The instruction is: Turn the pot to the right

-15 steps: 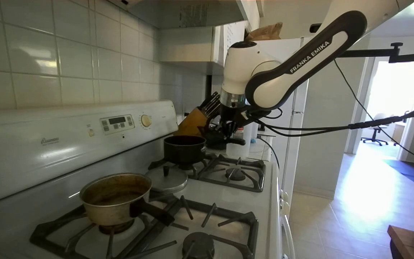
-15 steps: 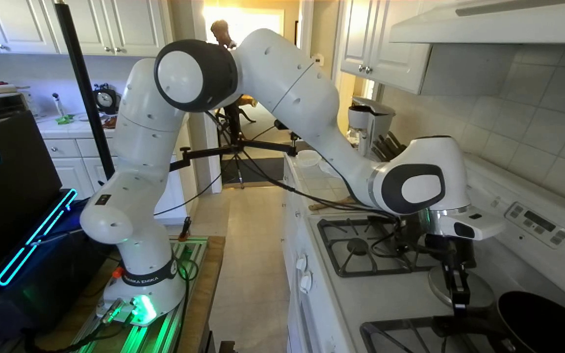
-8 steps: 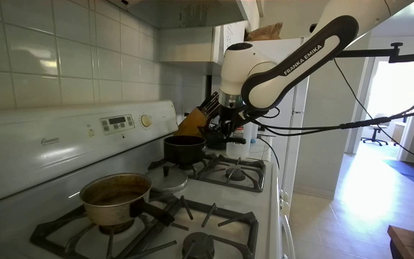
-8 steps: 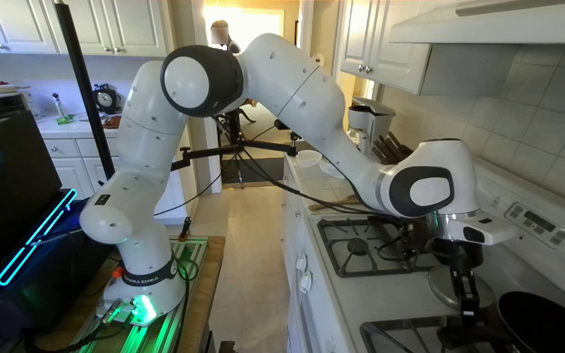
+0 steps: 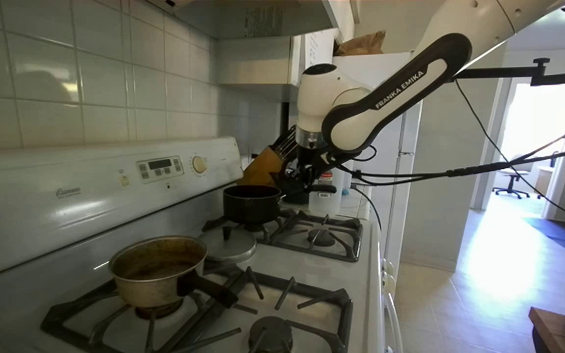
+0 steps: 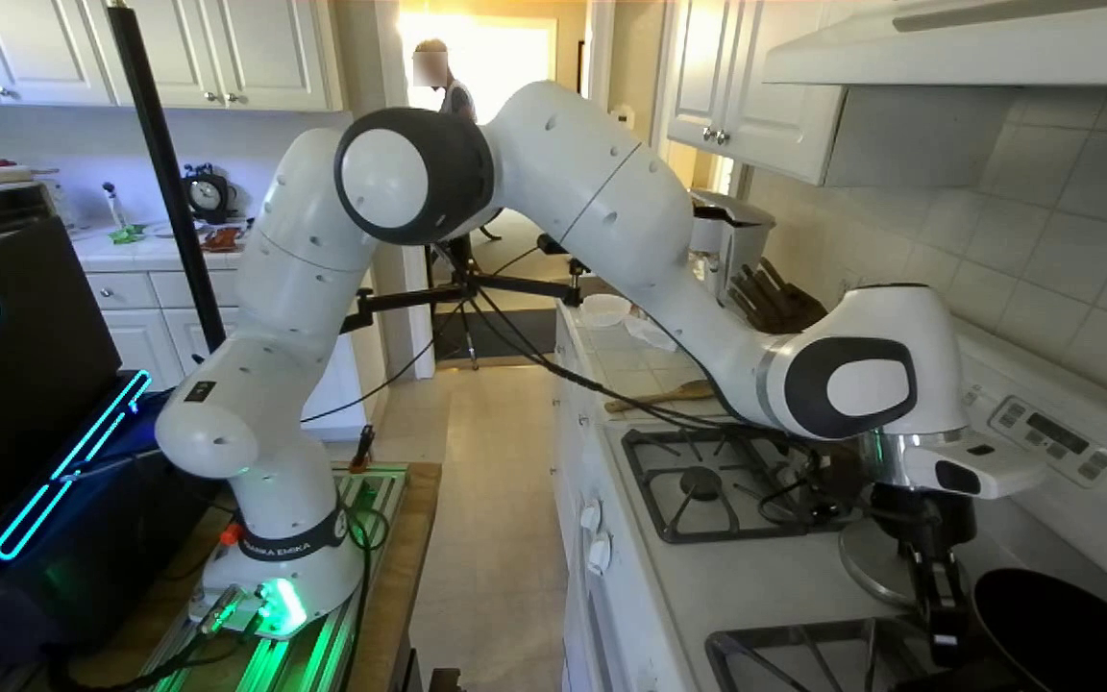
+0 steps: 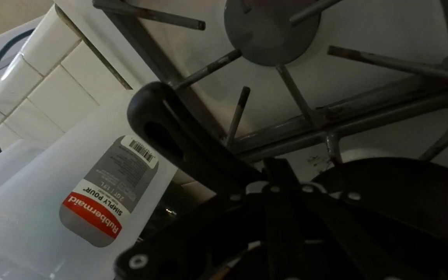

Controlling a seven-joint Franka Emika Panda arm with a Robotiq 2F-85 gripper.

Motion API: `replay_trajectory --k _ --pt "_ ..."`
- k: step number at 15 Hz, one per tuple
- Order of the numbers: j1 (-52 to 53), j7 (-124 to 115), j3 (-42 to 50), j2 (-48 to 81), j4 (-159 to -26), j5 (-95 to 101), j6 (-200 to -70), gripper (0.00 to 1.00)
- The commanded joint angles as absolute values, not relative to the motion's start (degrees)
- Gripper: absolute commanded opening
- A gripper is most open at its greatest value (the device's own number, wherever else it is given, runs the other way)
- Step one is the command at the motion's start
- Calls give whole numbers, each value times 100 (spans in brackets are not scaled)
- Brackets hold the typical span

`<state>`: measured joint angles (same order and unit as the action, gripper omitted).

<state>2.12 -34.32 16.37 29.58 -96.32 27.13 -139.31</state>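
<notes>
The pot, a round black saucepan, sits on the far back burner. It is large at the lower right in an exterior view, and its dark rim shows in the wrist view. Its long black handle points out toward the stove front; in the wrist view the handle runs in from upper left. My gripper looks shut, its fingertips together against the side of the handle near the pot. The fingertips are low beside the pot. The exact contact is dark and partly hidden.
A tan pot stands on the nearer back burner, with a metal lid between the pots. A Rubbermaid pitcher stands close to the handle's end. A knife block is behind. Burner grates cover the stovetop.
My gripper has moved rightward and down in an exterior view, toward that camera. The handle has swung the same way with it. The pot's body has stayed nearly in place.
</notes>
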Motion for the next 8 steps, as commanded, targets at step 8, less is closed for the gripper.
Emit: replay_trajectory --k 8 --pt "22 -3262 1757 3677 -8656 2565 -13717 0"
